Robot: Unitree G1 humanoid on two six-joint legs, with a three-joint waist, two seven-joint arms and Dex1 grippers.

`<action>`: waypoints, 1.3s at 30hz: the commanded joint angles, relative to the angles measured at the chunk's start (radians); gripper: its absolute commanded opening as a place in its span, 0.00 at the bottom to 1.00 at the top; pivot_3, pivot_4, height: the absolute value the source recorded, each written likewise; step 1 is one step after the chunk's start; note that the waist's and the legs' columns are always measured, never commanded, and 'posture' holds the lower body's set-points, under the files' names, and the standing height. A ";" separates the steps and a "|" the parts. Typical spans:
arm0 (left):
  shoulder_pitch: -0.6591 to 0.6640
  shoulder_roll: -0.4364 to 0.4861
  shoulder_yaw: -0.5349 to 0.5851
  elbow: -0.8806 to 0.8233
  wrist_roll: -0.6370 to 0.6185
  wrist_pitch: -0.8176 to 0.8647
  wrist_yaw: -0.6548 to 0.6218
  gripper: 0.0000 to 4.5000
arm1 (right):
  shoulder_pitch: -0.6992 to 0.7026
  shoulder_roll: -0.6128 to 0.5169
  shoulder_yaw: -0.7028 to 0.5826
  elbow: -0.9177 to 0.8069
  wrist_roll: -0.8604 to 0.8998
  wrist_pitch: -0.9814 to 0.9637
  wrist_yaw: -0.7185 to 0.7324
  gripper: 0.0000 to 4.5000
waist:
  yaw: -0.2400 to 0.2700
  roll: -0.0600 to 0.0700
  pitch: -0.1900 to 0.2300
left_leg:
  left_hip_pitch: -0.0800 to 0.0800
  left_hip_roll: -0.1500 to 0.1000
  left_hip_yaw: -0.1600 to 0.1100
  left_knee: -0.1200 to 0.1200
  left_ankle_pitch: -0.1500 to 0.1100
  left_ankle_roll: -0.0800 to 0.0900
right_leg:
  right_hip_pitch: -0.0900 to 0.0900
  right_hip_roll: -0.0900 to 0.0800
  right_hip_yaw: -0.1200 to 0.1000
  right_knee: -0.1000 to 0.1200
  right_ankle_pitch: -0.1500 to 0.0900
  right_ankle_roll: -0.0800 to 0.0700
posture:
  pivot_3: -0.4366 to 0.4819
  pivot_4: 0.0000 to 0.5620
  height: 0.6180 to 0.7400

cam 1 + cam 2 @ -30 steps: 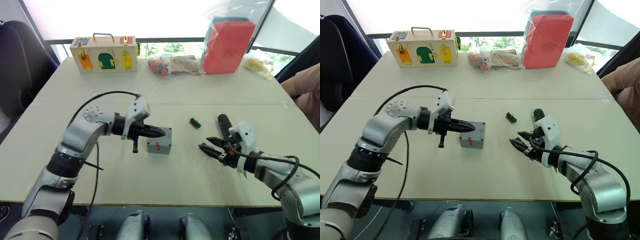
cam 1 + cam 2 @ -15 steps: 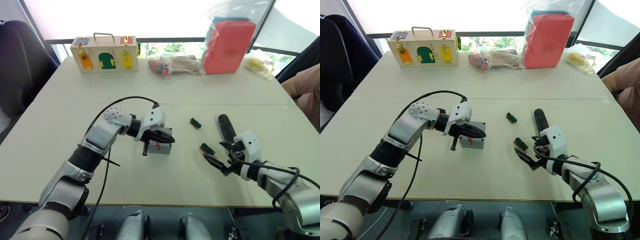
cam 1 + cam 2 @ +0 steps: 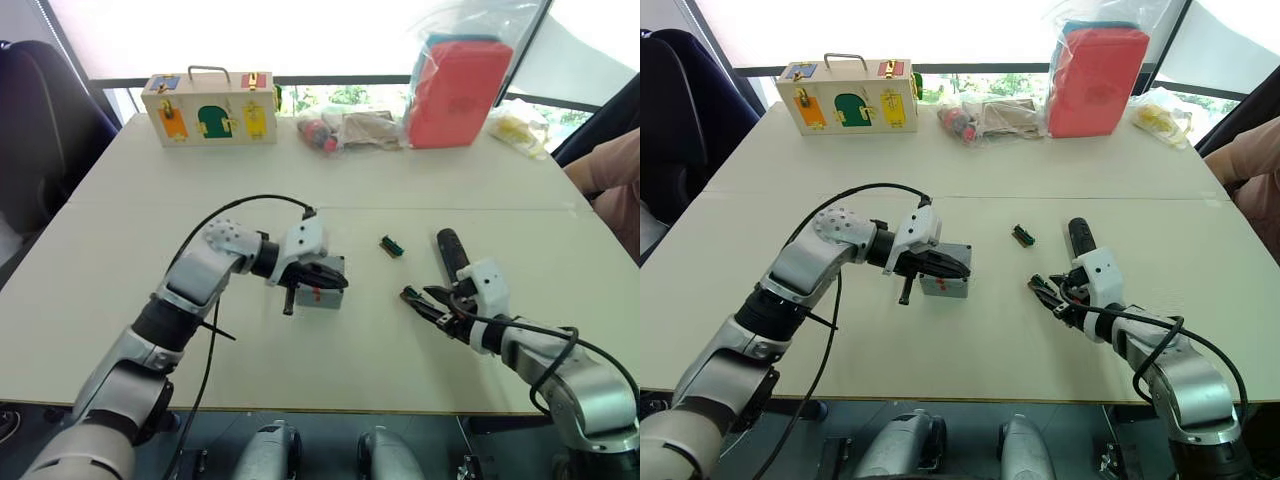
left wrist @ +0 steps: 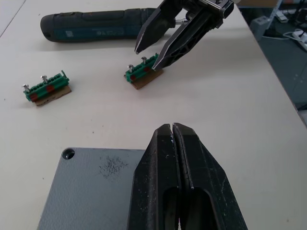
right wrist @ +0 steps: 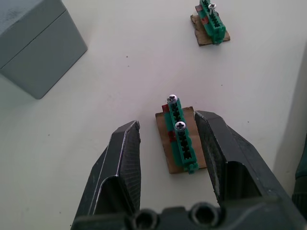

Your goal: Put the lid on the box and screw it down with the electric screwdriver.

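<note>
At the centre of the pale table [image 3: 120, 200] sits the grey box [image 3: 322, 290] with the lid [image 4: 91, 191] already lying on top of it, red marks showing on its near side wall. The left gripper [image 3: 338, 279] rests over the lid, its two black fingers [image 4: 180, 182] pressed together and clenched on nothing. At about three o'clock from the box, the right gripper [image 3: 428, 305] hangs low over the table with its fingers [image 5: 122, 163] spread apart on either side of a small green-and-brown block [image 5: 180, 141] that carries two upright screws; whether the fingers touch the block cannot be told. A second green block [image 3: 390, 246] lies at roughly two o'clock from the box. The electric screwdriver [image 3: 449, 256] lies flat on the table just beyond the right gripper, ungrasped. Along the far edge, at twelve o'clock, stand a wooden case with coloured doors [image 3: 208, 107], some bagged items [image 3: 345, 128] and a large red box in a plastic bag [image 3: 459, 88].
</note>
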 commanded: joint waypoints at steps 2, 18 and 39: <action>-0.003 0.006 0.028 -0.051 -0.011 0.013 0.013 0.00 | -0.016 0.000 -0.007 -0.006 0.001 -0.027 -0.004 0.43 | 0.000 0.000 0.000 | 0.000 0.000 0.000 0.000 0.000 0.000 | 0.000 0.000 0.000 0.000 0.000 0.000 | 0.48 0.27 1.00; -0.006 0.002 0.025 -0.047 -0.012 0.013 0.017 0.00 | -0.007 -0.013 0.013 0.003 -0.022 -0.070 0.001 0.01 | 0.000 0.000 0.000 | 0.000 0.000 0.000 0.000 0.000 0.000 | 0.000 0.000 0.000 0.000 0.000 0.000 | 0.48 0.27 1.00; 0.010 0.001 0.050 -0.039 -0.012 0.016 0.042 0.00 | 0.024 -0.029 -0.014 0.002 -0.013 -0.088 0.006 0.50 | -0.001 0.000 0.000 | 0.000 0.000 0.000 0.000 0.000 0.000 | 0.000 0.001 0.000 0.000 0.000 0.000 | 0.48 0.27 1.00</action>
